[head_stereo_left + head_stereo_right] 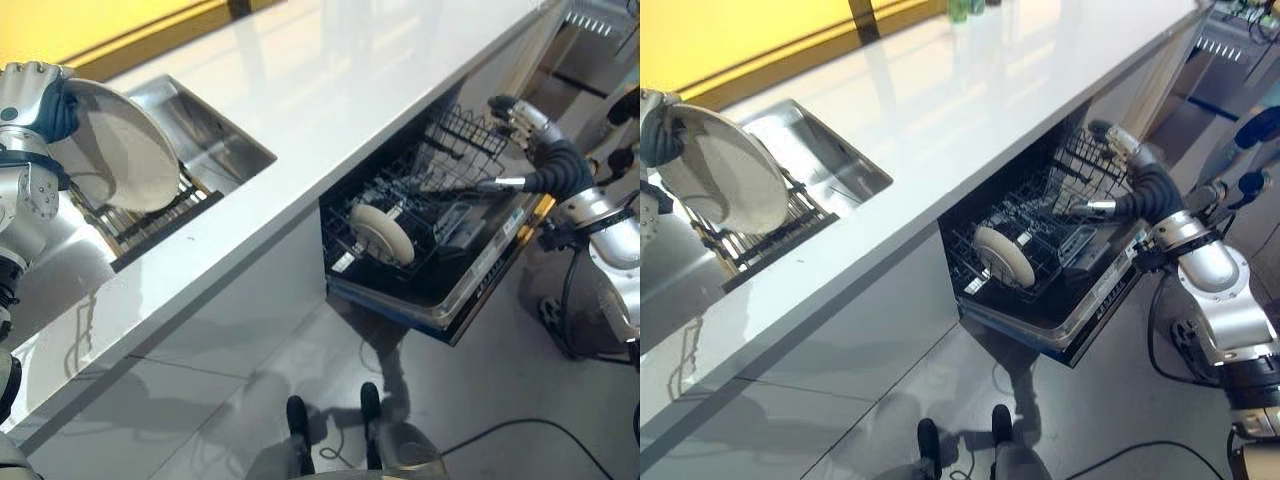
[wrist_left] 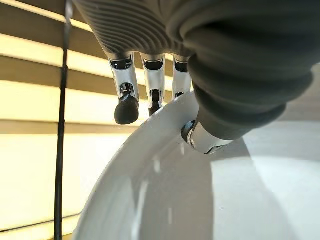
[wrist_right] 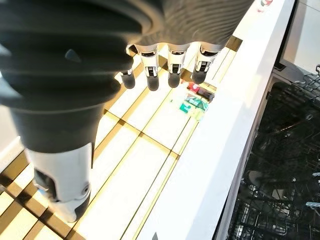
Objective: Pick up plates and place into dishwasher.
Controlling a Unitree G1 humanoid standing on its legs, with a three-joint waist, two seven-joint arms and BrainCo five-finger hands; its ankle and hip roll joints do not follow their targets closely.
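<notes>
My left hand (image 1: 35, 95) holds a large white plate (image 1: 125, 150) tilted on edge above the sink (image 1: 225, 135) at the far left. In the left wrist view the thumb (image 2: 220, 100) presses the plate's rim (image 2: 200, 190) and the fingers (image 2: 126, 107) curl behind it. The dishwasher (image 1: 480, 290) stands open below the counter, its lower rack (image 1: 440, 215) pulled out. One white plate (image 1: 385, 232) stands upright in that rack. My right hand (image 1: 535, 130) hovers open over the rack's far right side, holding nothing; its fingers (image 3: 152, 75) hang straight.
A long white countertop (image 1: 330, 110) runs diagonally across the scene. A dark slatted drying rack (image 1: 150, 215) lies in the sink under the held plate. Grey tiled floor (image 1: 250, 400) spreads in front of the dishwasher's lowered door.
</notes>
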